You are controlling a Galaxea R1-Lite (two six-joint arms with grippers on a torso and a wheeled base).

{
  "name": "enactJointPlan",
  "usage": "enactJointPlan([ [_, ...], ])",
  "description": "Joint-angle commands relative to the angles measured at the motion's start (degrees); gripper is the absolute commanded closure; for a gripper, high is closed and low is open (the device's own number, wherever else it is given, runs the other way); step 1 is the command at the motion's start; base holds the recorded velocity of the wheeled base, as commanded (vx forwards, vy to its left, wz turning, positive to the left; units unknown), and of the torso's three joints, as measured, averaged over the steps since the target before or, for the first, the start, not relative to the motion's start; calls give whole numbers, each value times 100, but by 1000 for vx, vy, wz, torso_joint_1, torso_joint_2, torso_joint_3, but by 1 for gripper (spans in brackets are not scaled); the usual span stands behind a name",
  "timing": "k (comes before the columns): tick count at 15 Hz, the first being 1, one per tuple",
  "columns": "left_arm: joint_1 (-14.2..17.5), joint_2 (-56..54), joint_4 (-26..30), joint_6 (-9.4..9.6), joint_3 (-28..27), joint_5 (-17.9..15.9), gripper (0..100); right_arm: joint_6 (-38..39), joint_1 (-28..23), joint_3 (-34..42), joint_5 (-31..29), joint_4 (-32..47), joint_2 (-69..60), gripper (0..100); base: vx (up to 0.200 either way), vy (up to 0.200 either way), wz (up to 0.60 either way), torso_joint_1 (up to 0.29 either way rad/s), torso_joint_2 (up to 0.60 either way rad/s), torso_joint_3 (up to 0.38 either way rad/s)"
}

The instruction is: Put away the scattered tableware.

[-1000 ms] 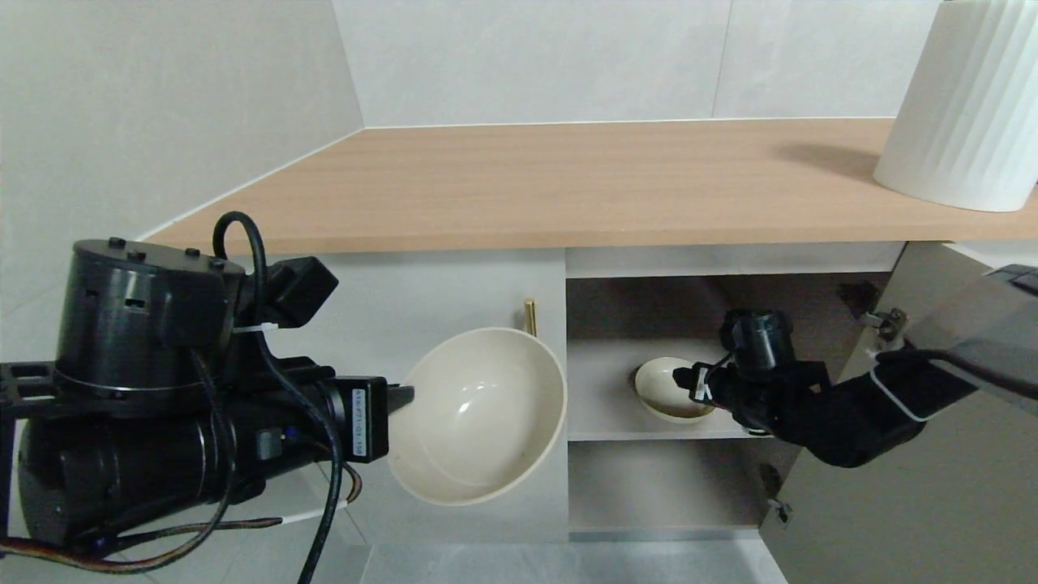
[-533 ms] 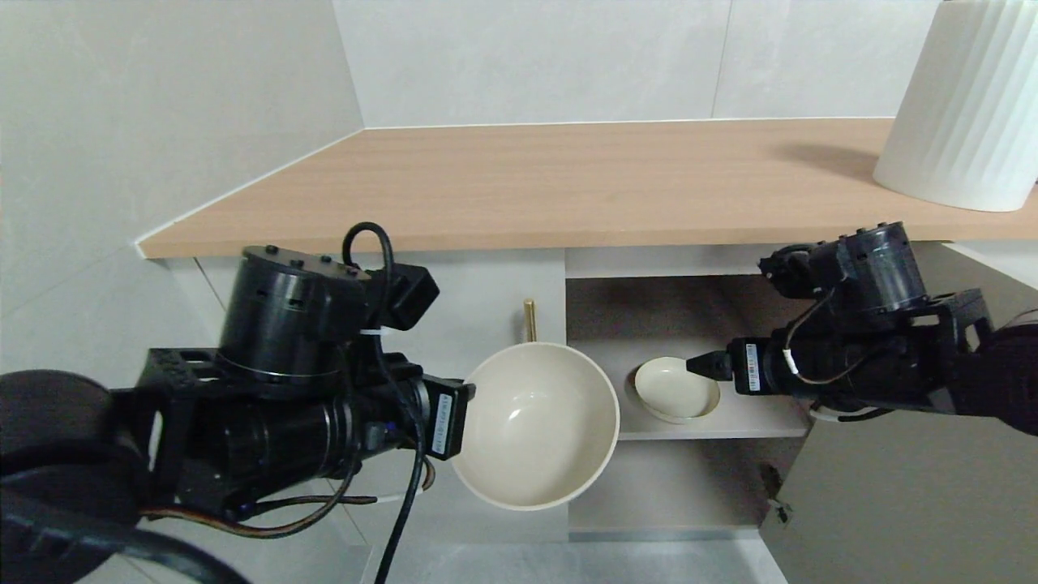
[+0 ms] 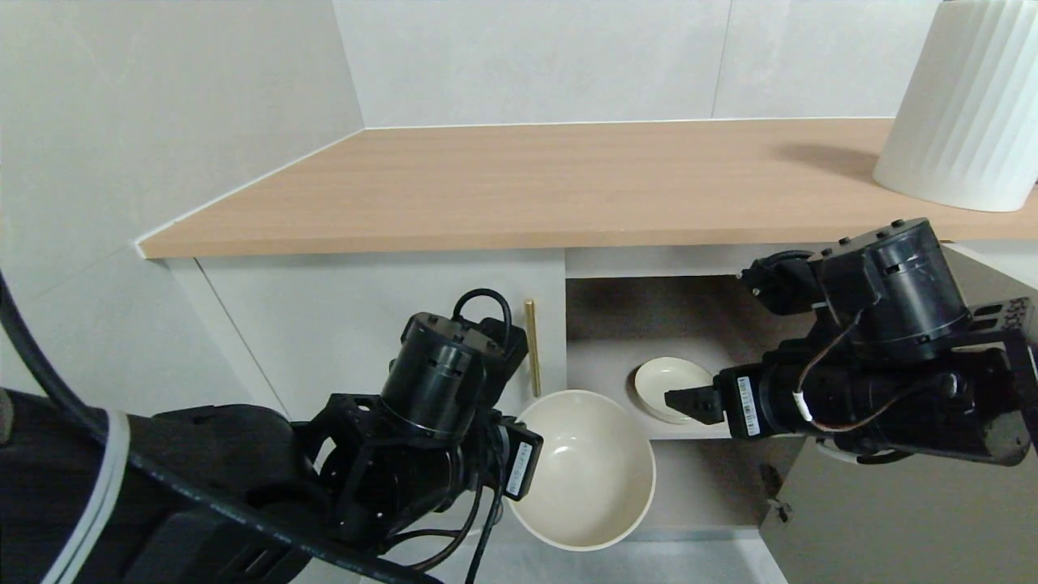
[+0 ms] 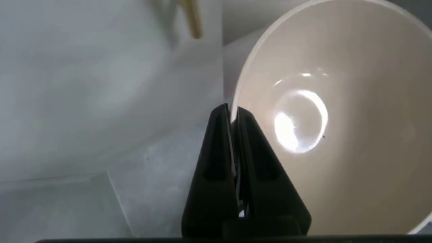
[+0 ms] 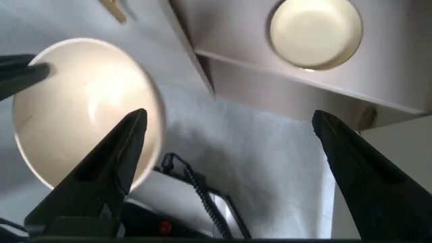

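A large cream bowl (image 3: 585, 470) hangs tilted in front of the open cabinet, below its shelf level. My left gripper (image 3: 519, 462) is shut on its rim; the left wrist view has both fingers (image 4: 233, 128) pinching the bowl's (image 4: 324, 121) edge. A small cream bowl (image 3: 671, 388) rests on the cabinet shelf (image 3: 730, 426). My right gripper (image 3: 685, 401) hovers just in front of it, open and holding nothing. In the right wrist view, the right gripper (image 5: 228, 116) has its fingers spread wide, with the small bowl (image 5: 316, 32) beyond them and the large bowl (image 5: 81, 108) off to one side.
The cabinet's left door is shut and carries a gold handle (image 3: 531, 345). The right door (image 3: 892, 519) stands swung open behind my right arm. A wooden countertop (image 3: 568, 178) runs above, with a tall white ribbed vessel (image 3: 965, 105) at its right end.
My left arm has carried the large bowl right and down to the front of the open cabinet. My right arm rose and drew back a little from the small bowl, which stays on the shelf.
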Motion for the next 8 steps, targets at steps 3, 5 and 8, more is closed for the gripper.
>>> enactJointPlan([
  [3,-254,102,-45,-32,19,196,100,50,388,51,-68,-46,707,0,0,0,0,0,0,0],
  [5,-359,120,-63,-163,19,293,100,59,441,51,-85,-46,988,0,0,0,0,0,0,0],
  [8,-447,102,-63,-172,37,337,100,76,458,60,-112,-240,1199,0,0,0,0,0,0,0],
])
